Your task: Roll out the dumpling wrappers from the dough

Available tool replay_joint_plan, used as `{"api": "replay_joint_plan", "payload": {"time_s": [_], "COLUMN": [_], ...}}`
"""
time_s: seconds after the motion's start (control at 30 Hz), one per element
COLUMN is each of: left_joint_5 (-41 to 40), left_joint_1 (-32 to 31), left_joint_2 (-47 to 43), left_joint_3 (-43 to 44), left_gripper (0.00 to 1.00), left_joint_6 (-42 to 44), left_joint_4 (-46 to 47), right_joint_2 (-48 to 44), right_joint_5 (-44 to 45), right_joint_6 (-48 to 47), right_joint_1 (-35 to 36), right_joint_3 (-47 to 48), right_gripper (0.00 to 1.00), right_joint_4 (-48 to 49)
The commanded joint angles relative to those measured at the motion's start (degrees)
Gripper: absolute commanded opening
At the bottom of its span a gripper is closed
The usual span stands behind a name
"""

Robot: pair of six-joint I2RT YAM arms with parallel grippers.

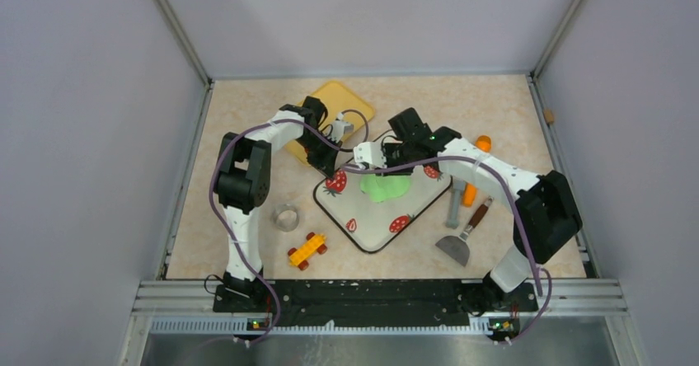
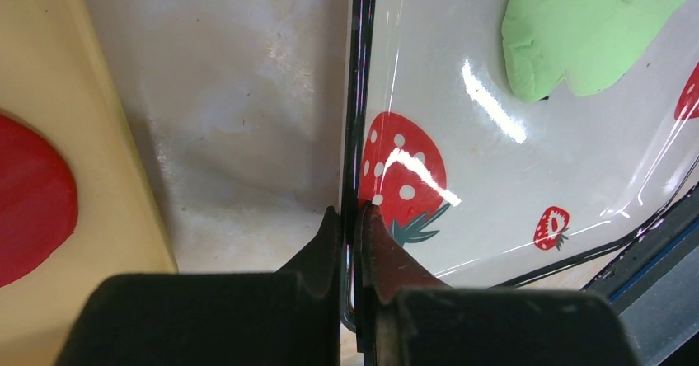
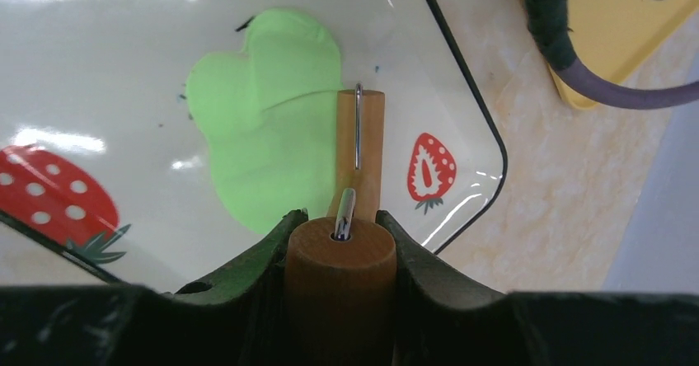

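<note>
Nearest me, by the near edge of the surface [image 1: 198,242], a yellow and orange toy car [image 1: 307,249] is sitting left of the middle, with a small metal ring [image 1: 286,217] just behind it. Toward the near right corner a scraper [image 1: 462,238] is lying, with a grey tool [image 1: 454,208] and an orange object [image 1: 474,168] lying just beyond it.

In the middle of the surface a strawberry-printed board [image 1: 375,230] is resting cornerwise. The dough [image 1: 386,188] is lying on the far half of that board, pressed into a flat, lobed green patch.

My right hand [image 3: 339,222] is gripping the wooden handle of a rolling pin [image 3: 360,147], its fingers tight against both sides, and the roller is resting on the edge of the dough. My left hand [image 2: 353,216] is pinching the board's black rim on its far left side, with its fingers shut so that only the rim is sitting between them.

Farther back, near the far edge, a yellow tray [image 1: 350,100] is lying with a red disc [image 2: 29,197] on it.
</note>
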Motion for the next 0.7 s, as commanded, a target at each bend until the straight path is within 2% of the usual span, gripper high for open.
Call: {"api": "replay_joint_plan", "payload": {"time_s": [0.0, 0.13, 0.33, 0.5, 0.67], "left_joint_5": [0.3, 0.2, 0.3, 0.5, 0.8], "left_joint_1": [-0.3, -0.3, -0.3, -0.3, -0.3], "left_joint_2": [1.4, 1.6, 1.3, 1.3, 1.5], "left_joint_3": [-0.2, -0.4, -0.3, -0.2, 0.1], "left_gripper": [0.00, 0.00, 0.00, 0.00, 0.00], "left_joint_6": [0.3, 0.0, -1.2, -1.7, -2.0], "left_joint_4": [0.7, 0.8, 0.9, 0.7, 0.6], "right_joint_2": [3.3, 2.9, -2.0, -7.1, -7.5], "right_joint_5": [1.1, 1.3, -1.7, -3.3, -3.9], "right_joint_6": [1.6, 2.4, 3.7, 3.1, 1.3], "right_joint_1": [-3.3, -4.3, -4.0, -2.3, -2.0], "right_joint_3": [-3.2, -0.4, 5.5, 5.5, 2.8], "right_gripper": [0.00, 0.00, 0.00, 0.00, 0.00], "right_joint_4": [2.9, 3.9, -1.3, -4.1, -2.9]}}
